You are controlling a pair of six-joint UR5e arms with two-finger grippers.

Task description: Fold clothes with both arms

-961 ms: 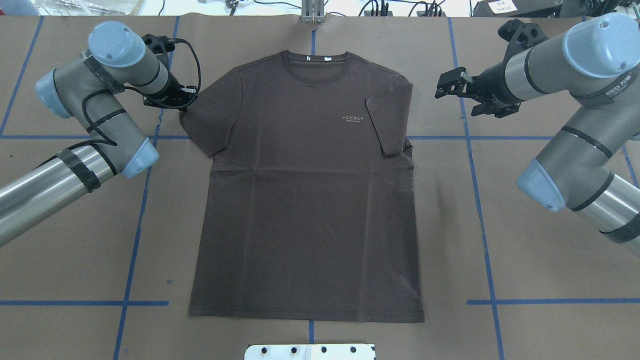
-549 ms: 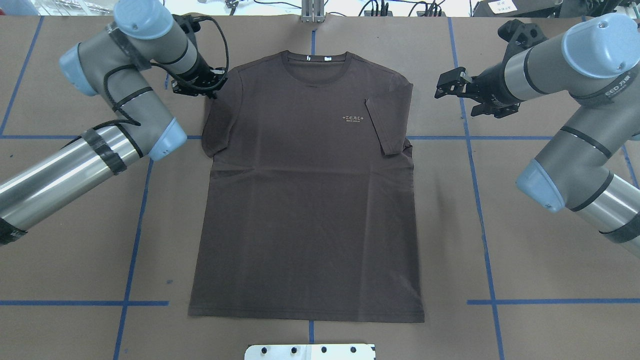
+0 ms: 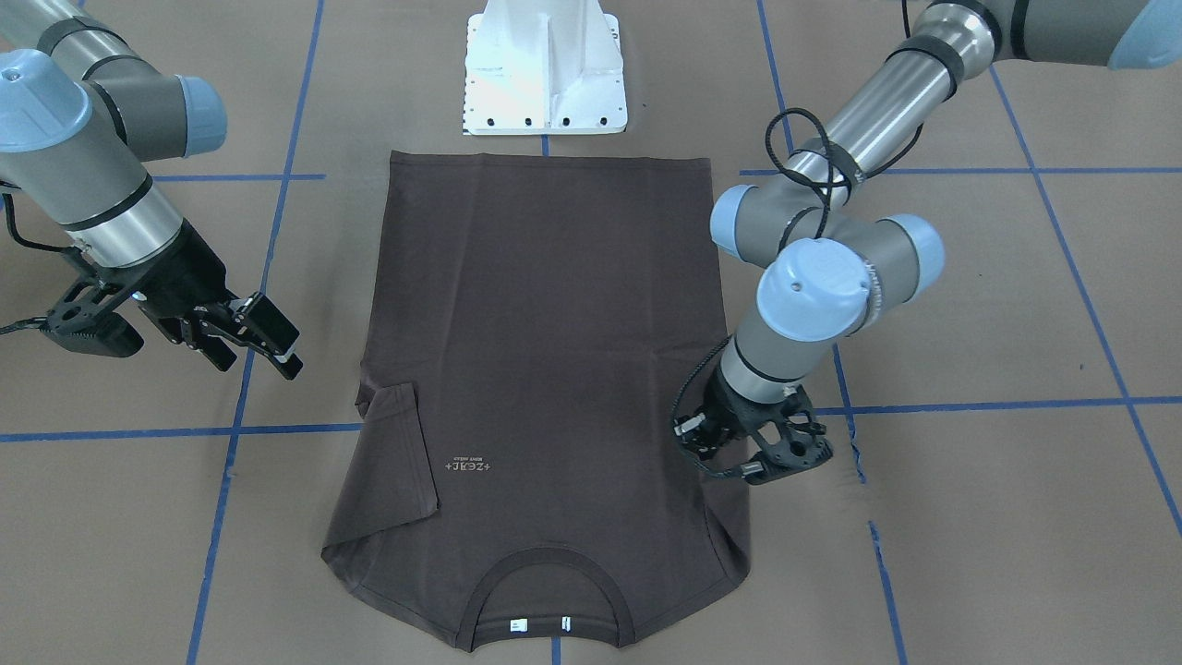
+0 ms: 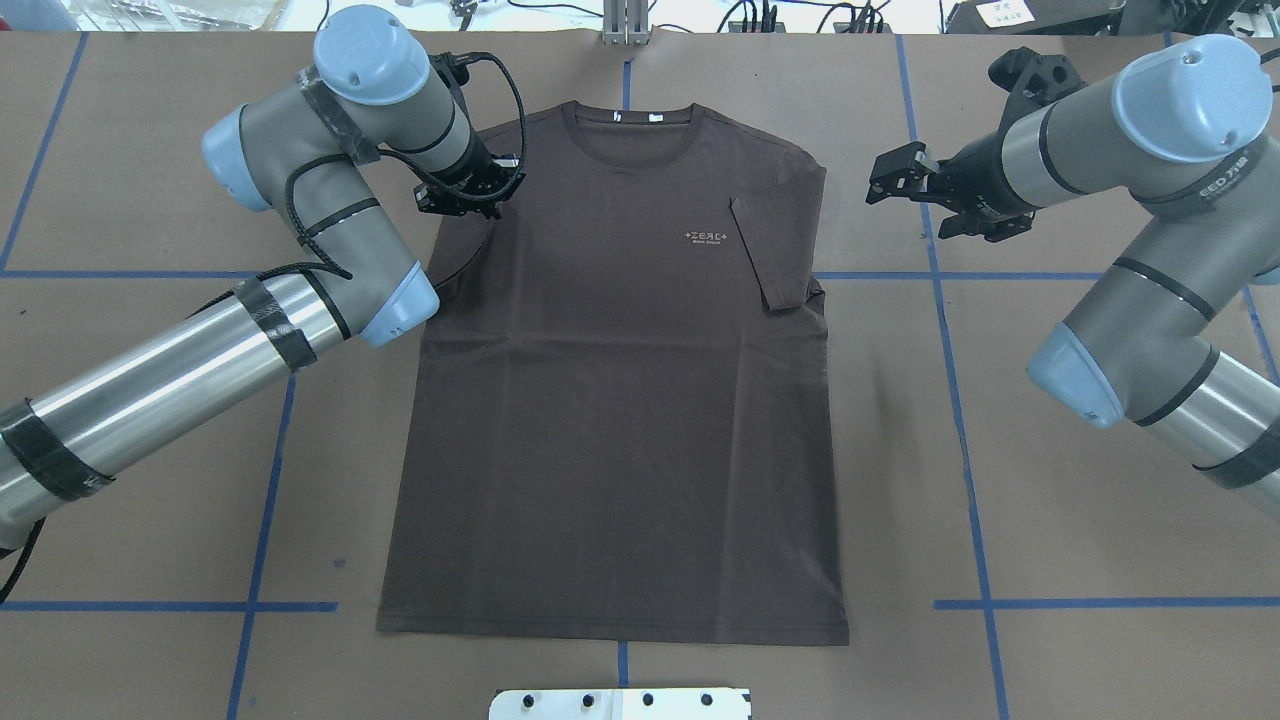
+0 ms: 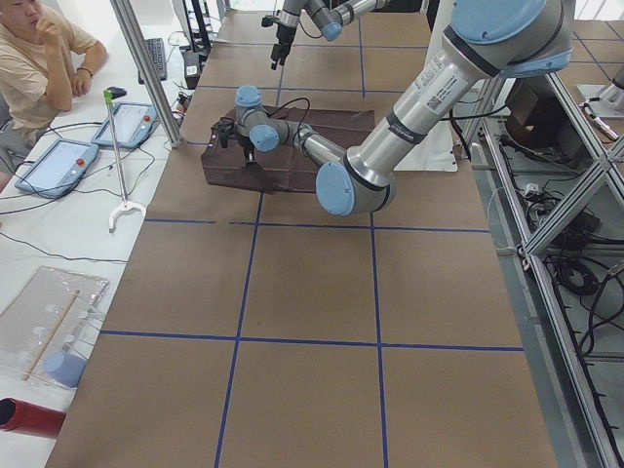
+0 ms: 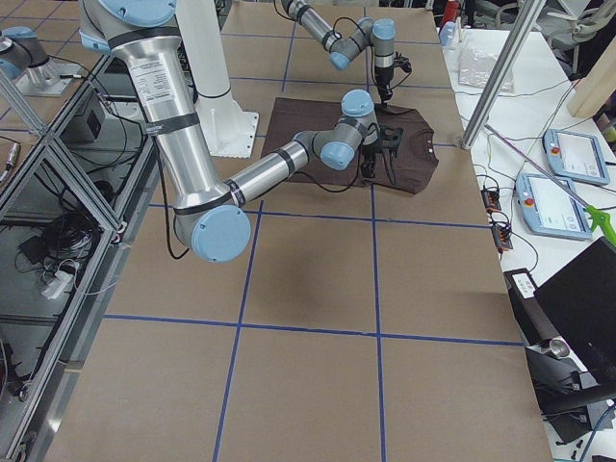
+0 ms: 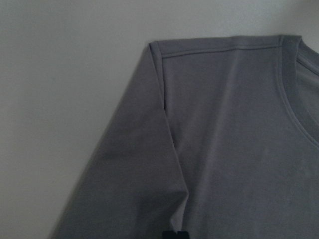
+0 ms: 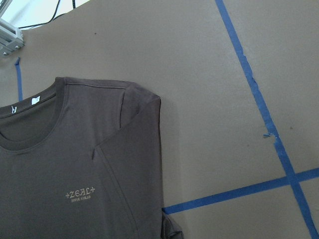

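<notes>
Overhead exterior: T-shirt (image 4: 610, 400) shoulder lies under left end effector (image 4: 468, 198).

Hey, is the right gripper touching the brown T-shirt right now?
Apart. In the overhead view the right gripper hangs beside the T-shirt, with a strip of bare table showing between its fingertips and the cloth's near edge.

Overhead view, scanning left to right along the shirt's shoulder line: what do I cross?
The left gripper at the T-shirt's edge → white neck tags → chest lettering → folded-in sleeve → right gripper, off the cloth.
</notes>
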